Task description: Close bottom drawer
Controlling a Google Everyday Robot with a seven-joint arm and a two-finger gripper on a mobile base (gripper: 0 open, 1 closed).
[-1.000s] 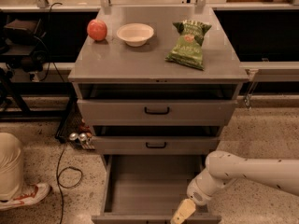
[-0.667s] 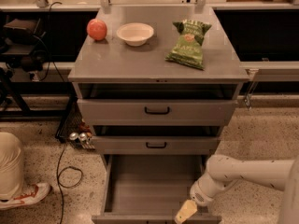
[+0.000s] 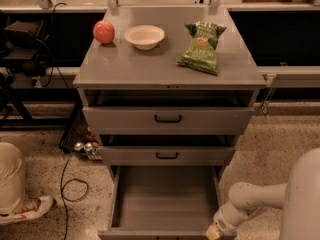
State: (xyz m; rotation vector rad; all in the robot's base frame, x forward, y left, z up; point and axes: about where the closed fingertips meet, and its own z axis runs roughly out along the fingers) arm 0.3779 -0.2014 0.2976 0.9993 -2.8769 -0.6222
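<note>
The bottom drawer (image 3: 165,196) is the lowest of three grey drawers and stands pulled far out, its inside bare and its front at the picture's lower edge. My gripper (image 3: 212,232) is low at the drawer's front right corner, close against its right side wall, with its yellowish tip partly cut off by the frame's bottom. My white arm (image 3: 260,196) reaches in from the lower right.
The top drawer (image 3: 167,118) and middle drawer (image 3: 166,155) stand slightly ajar. On the cabinet top are an apple (image 3: 103,32), a white bowl (image 3: 144,36) and a green chip bag (image 3: 202,48). Cans (image 3: 84,147), a cable (image 3: 67,184) and a person's shoe (image 3: 27,211) are on the floor at left.
My gripper has moved right and a little lower, from over the drawer's front right part to its right front corner. The drawer has not visibly moved.
</note>
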